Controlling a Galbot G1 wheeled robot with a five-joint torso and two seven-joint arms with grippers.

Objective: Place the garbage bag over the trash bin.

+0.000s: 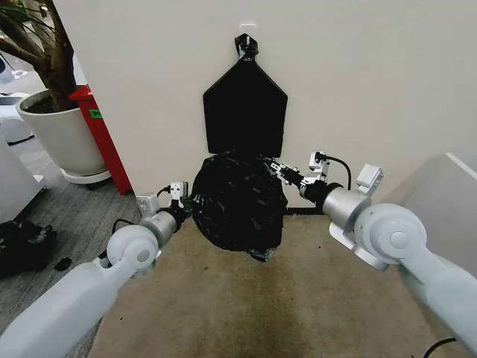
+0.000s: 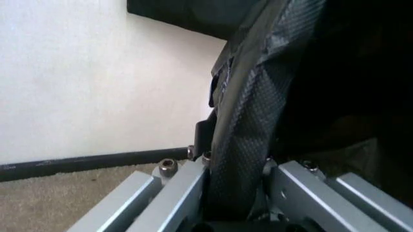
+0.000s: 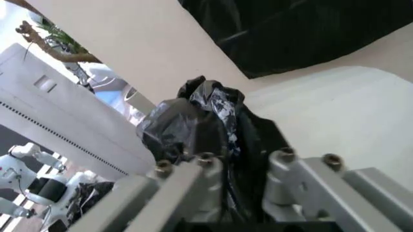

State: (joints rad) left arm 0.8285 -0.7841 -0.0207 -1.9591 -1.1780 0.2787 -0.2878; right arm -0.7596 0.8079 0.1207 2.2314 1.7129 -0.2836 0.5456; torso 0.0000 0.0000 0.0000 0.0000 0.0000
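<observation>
Jaws: both sets are clamped on film. Our left gripper (image 1: 186, 203) pinches the bag (image 1: 238, 201) at its left edge, and the left wrist view shows a fold of plastic squeezed between its fingers (image 2: 184, 186). Our right gripper (image 1: 277, 170) bites the upper right edge the same way, crinkled film bunched between its fingers (image 3: 193, 186).
Bag: it hangs stretched between our two grippers, held up off the carpet (image 1: 298, 298), right in front of the wall (image 1: 373, 74) and just under the flat black bundle (image 1: 244, 112) on the hook.
Bin: we can't spot it; the bag blocks whatever is behind or under it, so we're guessing it's down there.
Doing it well: we'd say keep both pinches firm and level, keep the mouth spread wide, and lower evenly so the opening clears the rim all round.
Watch out: thin glossy film slips easily, and a lopsided pull would probably collapse the mouth or snag one side.
Plant pot (image 1: 63, 134): well off to our left, not in play.
</observation>
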